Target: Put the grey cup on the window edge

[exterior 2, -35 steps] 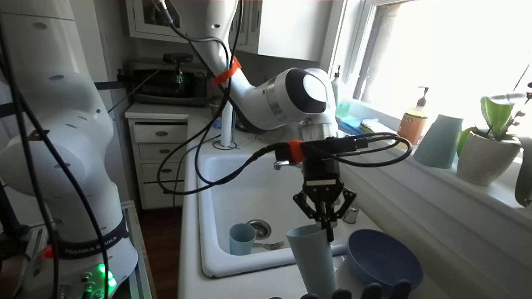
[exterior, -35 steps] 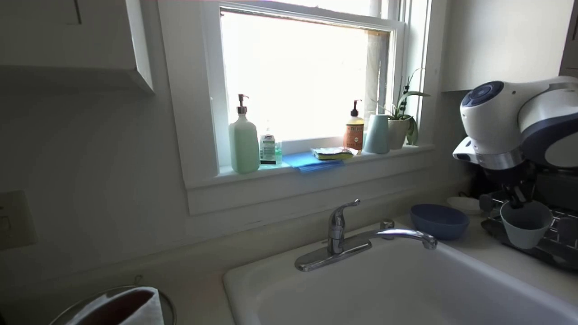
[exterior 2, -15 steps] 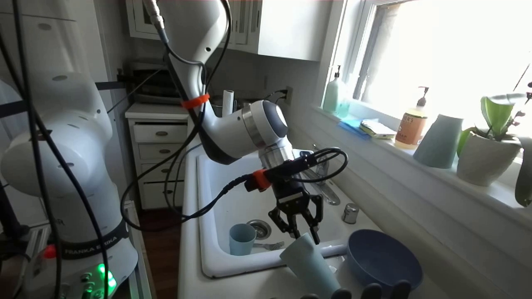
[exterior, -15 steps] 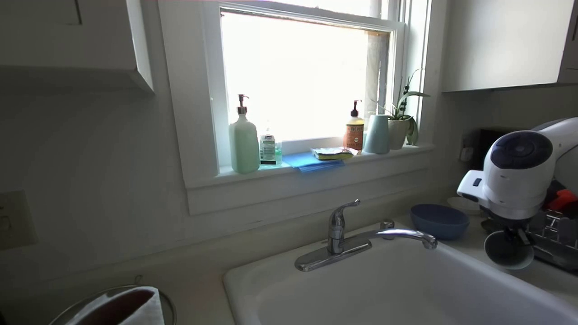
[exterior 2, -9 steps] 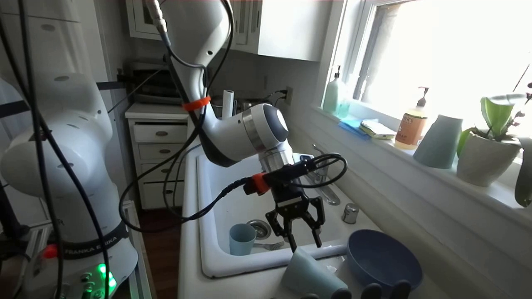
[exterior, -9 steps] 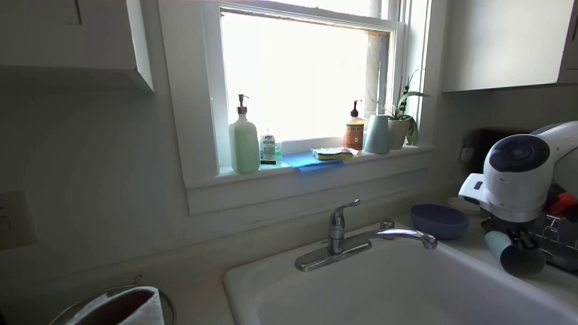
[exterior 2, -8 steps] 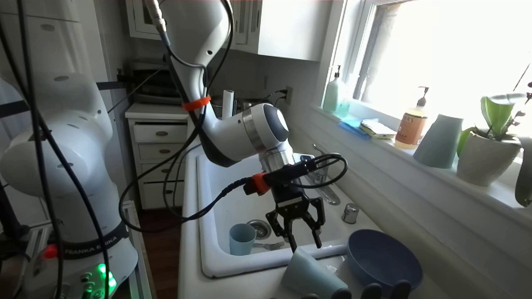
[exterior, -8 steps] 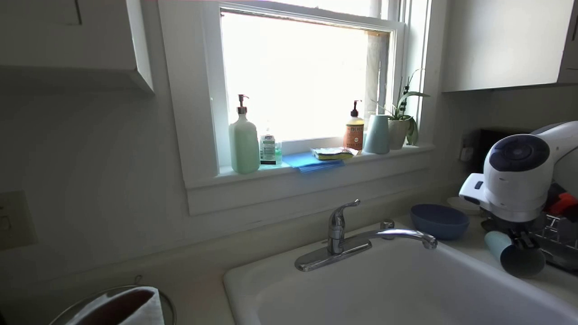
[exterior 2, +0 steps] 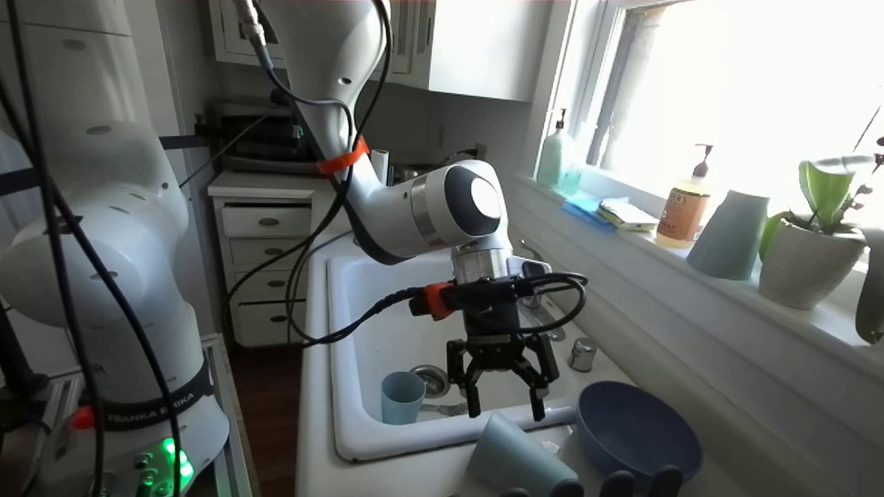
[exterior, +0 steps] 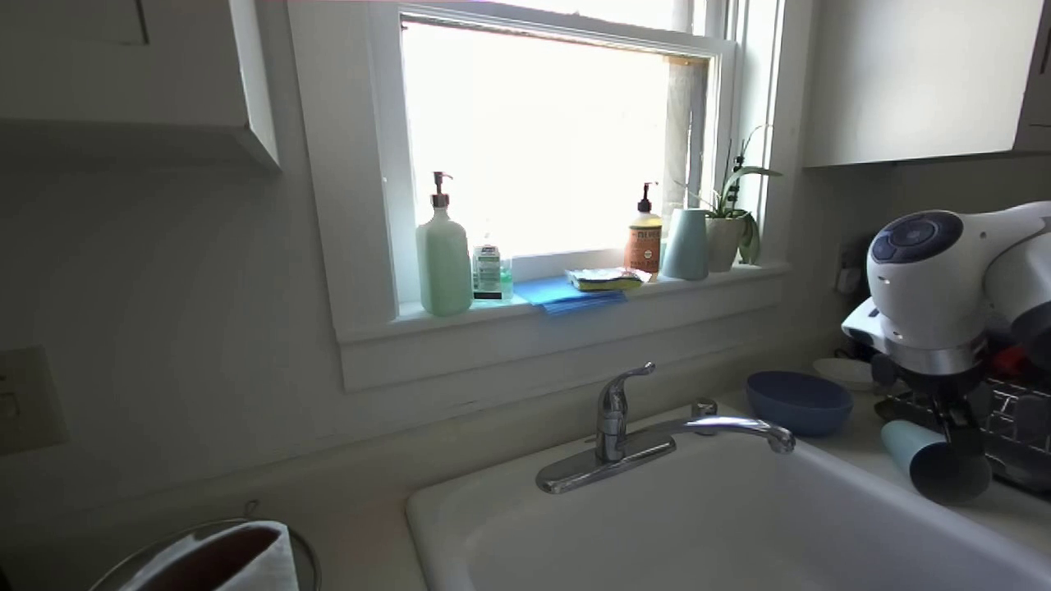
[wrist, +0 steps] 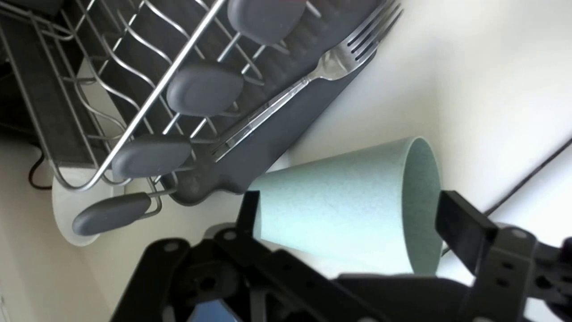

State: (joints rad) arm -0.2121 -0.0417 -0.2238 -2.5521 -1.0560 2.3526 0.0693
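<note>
My claw [exterior 2: 505, 408] hangs low above the counter [exterior 2: 387, 476], its fingers [exterior 2: 474, 402] spread wide apart and pointing down. From this far off I check the wrist view first: the grey cup [wrist: 335, 210] lies on its side on the counter, directly under the claw (it reads more mint than grey to me). It stretches lengthwise across the gap, its base toward one finger and its mouth toward the other. Whether either finger touches it, I cannot tell.

Close by the cup I see the dish rack [wrist: 205, 88], with a fork [wrist: 337, 62] lying along the rack's dark tray [wrist: 299, 109]. In an exterior view I also have the blue bowl [exterior 2: 639, 428] just beside the cup, standing upright on the same counter. Beyond them the sink [exterior 2: 387, 440] holds a second cup [exterior 2: 402, 400] and a second fork [exterior 2: 445, 409], partly hidden from me.

The window edge [exterior 2: 832, 322] runs above the chrome faucet [exterior: 612, 427], up and well apart from my claw. On it, in both exterior views, I make out a third cup [exterior 2: 731, 235], standing upside down just beside the potted plant [exterior 2: 804, 269]. On that cup's other side, in order along the edge, I get the soap bottle [exterior 2: 682, 214] with its orange label, a sponge [exterior: 603, 283], some blue sheets [exterior: 546, 291] and, at the far end from the plant, a small labelled bottle [exterior: 487, 275] and a tall green pump bottle [exterior: 444, 263].
</note>
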